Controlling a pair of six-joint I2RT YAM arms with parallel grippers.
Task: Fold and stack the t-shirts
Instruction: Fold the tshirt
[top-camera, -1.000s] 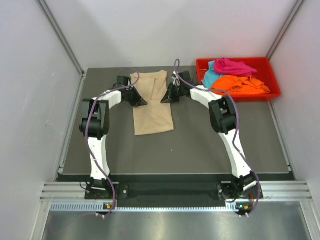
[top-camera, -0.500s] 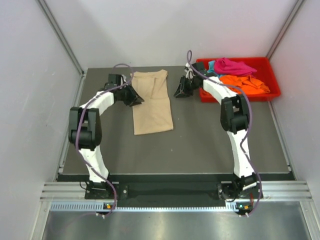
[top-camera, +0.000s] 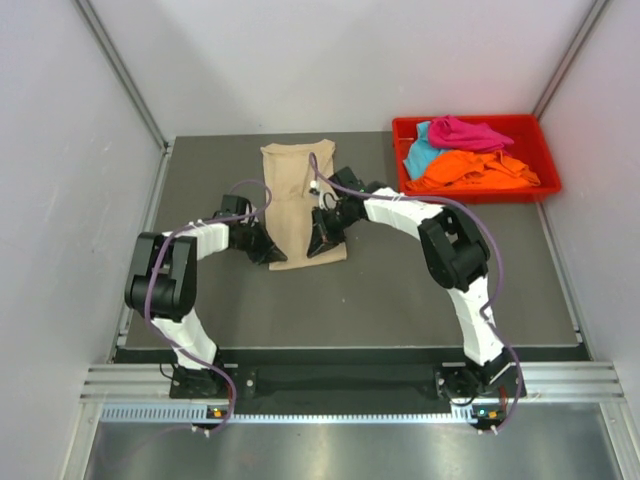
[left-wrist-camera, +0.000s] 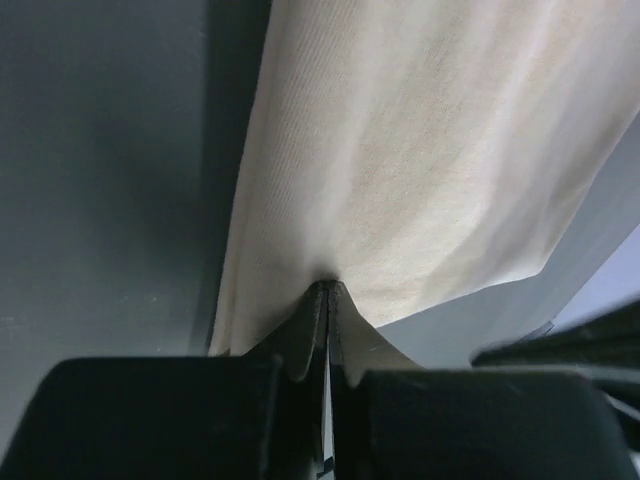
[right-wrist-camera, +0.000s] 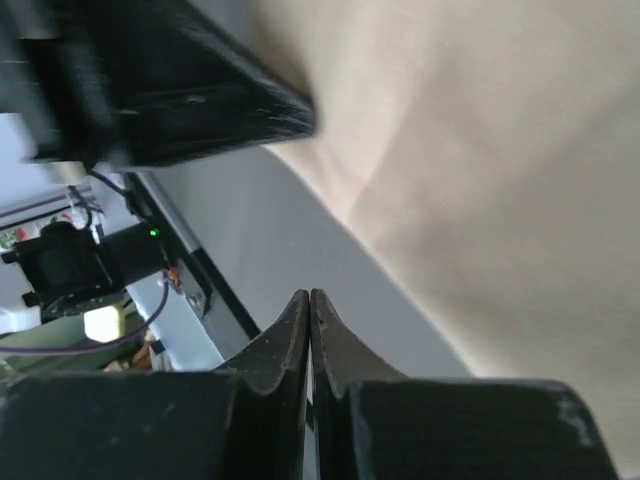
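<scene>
Evidently the step in hand is the cross-fold of the beige shirt (top-camera: 300, 195); it lies on the table (top-camera: 450, 290) as a narrow strip in the upper middle of the top view, its sides seemingly folded in already.

Its long axis runs up and down the frame, leaning slightly left at the top. One short end points to the top of the frame and the other to the bottom; I take the lower one for the hem, though the neck is too small to make out.

The left gripper (top-camera: 268, 255) sits at the lower left corner of the strip. In its wrist view the jaws are shut and empty, their tips at the flat beige cloth.

The right gripper (top-camera: 320, 245) sits over the middle of the strip's lower end; its jaws are also pressed together. Its wrist view shows the tips over bare table with the cloth edge just beside them; whether it has any cloth, I cannot tell.

The next move, as I judge it, calls for opening both grippers and taking hold of the two lower corners; then carrying them toward the top of the frame and laying the lower end on the upper one. If the right side has no hold, the fold would go askew.

The orange shirt (top-camera: 475, 172), pink shirt (top-camera: 465, 132) and teal shirt (top-camera: 420, 155) lie heaped in the tray (top-camera: 470, 121) at the upper right, not yet folded.
</scene>
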